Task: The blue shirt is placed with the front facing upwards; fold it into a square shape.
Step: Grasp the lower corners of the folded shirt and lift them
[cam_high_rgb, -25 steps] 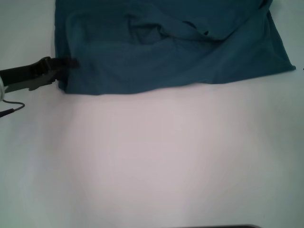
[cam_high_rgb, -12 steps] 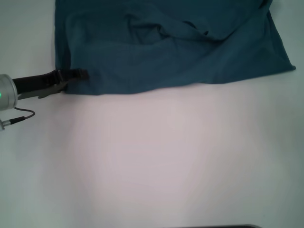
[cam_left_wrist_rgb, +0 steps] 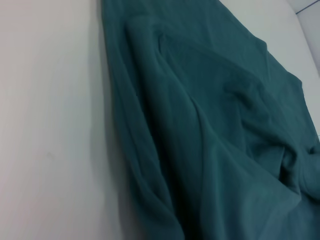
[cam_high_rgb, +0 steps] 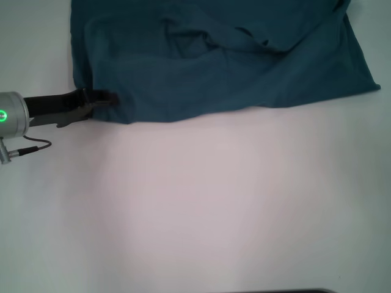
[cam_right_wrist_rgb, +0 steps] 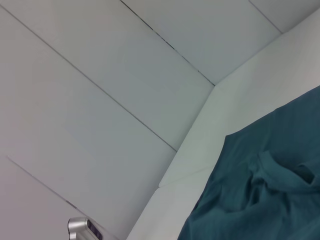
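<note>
The blue shirt [cam_high_rgb: 232, 61] lies rumpled across the far side of the white table [cam_high_rgb: 195, 201], with creases and a fold ridge near its middle. No lettering shows. My left gripper [cam_high_rgb: 104, 101] reaches in from the left and lies on the shirt's near-left corner, at the hem edge. In the left wrist view the blue shirt [cam_left_wrist_rgb: 200, 150] fills most of the picture, its edge running beside bare table [cam_left_wrist_rgb: 50, 125]. The right wrist view shows part of the shirt [cam_right_wrist_rgb: 270, 200] from farther off. My right gripper is out of view.
The left arm's silver wrist [cam_high_rgb: 12, 116] with a green light and a thin cable [cam_high_rgb: 30, 146] sit at the table's left edge. Pale wall panels [cam_right_wrist_rgb: 100, 75] rise beyond the table. A dark strip [cam_high_rgb: 275, 291] lines the near edge.
My left gripper has moved right and slightly nearer, from over the shirt's left edge onto its near-left corner. The shirt has barely shifted.
</note>
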Robot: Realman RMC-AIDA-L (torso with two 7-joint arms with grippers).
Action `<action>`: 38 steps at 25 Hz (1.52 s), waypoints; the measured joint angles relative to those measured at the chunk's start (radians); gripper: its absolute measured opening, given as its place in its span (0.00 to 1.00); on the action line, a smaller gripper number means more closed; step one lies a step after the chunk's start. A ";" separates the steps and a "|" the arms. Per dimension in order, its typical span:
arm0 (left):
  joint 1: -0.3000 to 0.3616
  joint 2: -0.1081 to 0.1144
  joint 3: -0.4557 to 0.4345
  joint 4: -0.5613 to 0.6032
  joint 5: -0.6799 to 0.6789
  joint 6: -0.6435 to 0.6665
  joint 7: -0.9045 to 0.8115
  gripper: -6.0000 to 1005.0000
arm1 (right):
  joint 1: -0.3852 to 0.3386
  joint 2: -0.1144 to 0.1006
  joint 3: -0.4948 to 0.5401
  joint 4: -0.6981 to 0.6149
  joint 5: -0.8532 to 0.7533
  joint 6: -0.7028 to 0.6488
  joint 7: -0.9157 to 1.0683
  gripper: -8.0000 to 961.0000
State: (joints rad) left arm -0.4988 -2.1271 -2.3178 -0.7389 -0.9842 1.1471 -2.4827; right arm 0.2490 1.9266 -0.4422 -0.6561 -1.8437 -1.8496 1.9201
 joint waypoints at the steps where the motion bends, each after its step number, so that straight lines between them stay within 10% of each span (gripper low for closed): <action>1: 0.000 0.000 -0.001 -0.001 0.000 0.001 0.000 0.51 | 0.001 -0.001 0.000 0.000 0.000 0.000 0.001 0.98; 8: 0.002 0.006 -0.010 -0.004 -0.002 0.019 -0.001 0.39 | 0.015 -0.028 -0.006 -0.015 -0.054 0.011 0.041 0.98; 18: -0.032 0.049 -0.131 0.002 -0.006 0.204 -0.040 0.04 | 0.154 -0.167 0.001 -0.103 -0.361 0.116 0.168 0.98; 38: -0.042 0.047 -0.138 -0.003 -0.027 0.205 -0.040 0.01 | 0.337 -0.095 -0.185 -0.122 -0.642 0.416 0.365 0.96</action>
State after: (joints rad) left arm -0.5413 -2.0801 -2.4559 -0.7423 -1.0108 1.3524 -2.5227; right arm 0.5862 1.8321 -0.6274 -0.7781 -2.4856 -1.4331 2.2848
